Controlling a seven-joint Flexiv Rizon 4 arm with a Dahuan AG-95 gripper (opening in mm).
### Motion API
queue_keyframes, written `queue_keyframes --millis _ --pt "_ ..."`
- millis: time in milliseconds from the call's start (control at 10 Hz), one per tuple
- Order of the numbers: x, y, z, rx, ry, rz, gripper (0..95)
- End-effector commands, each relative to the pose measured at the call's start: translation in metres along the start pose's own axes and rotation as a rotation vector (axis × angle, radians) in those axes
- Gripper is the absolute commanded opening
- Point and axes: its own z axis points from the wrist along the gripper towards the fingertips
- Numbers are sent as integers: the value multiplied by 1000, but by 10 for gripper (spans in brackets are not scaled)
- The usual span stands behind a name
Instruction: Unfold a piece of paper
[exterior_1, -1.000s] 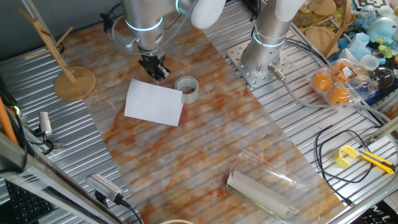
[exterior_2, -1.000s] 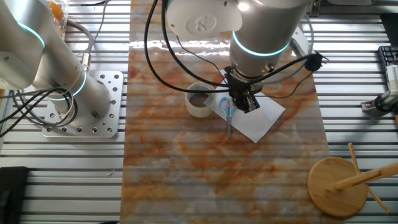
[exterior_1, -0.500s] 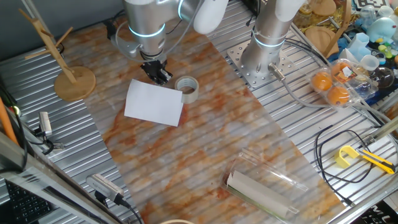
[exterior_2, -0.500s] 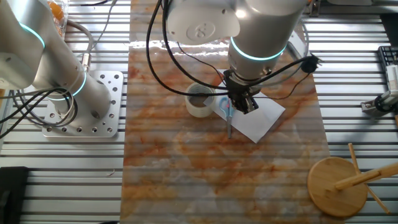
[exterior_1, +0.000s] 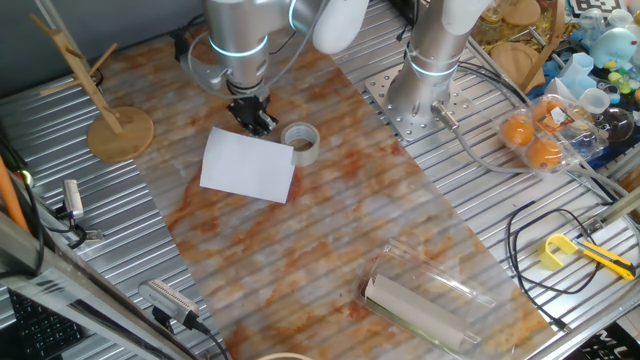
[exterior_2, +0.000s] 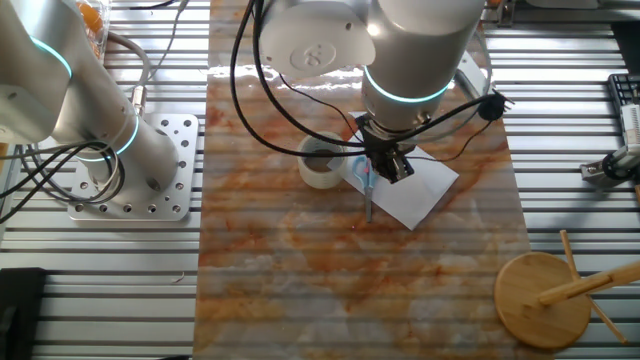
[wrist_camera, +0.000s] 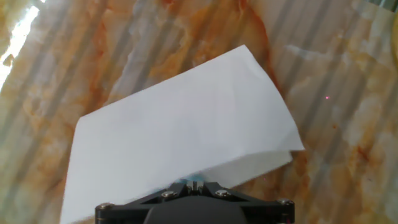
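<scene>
Piece of paper (exterior_1: 248, 166): white, folded, one flap raised, on marbled bench (exterior_1: 330, 230), touching grey tape roll (exterior_1: 300, 142). Tool (exterior_1: 256, 119): above paper's far edge; gripper closed.

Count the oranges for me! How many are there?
3. Three round oranges sit in a clear plastic box beside the table: two farther back, one nearer the camera. More could be hidden in the clutter.
</scene>
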Motion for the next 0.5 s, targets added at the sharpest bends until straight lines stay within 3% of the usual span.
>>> queue_keyframes --millis 100,500 --pt "-5 3 4 2 -8 9 0" --pt "-12 3 5 3 -21 15 0"
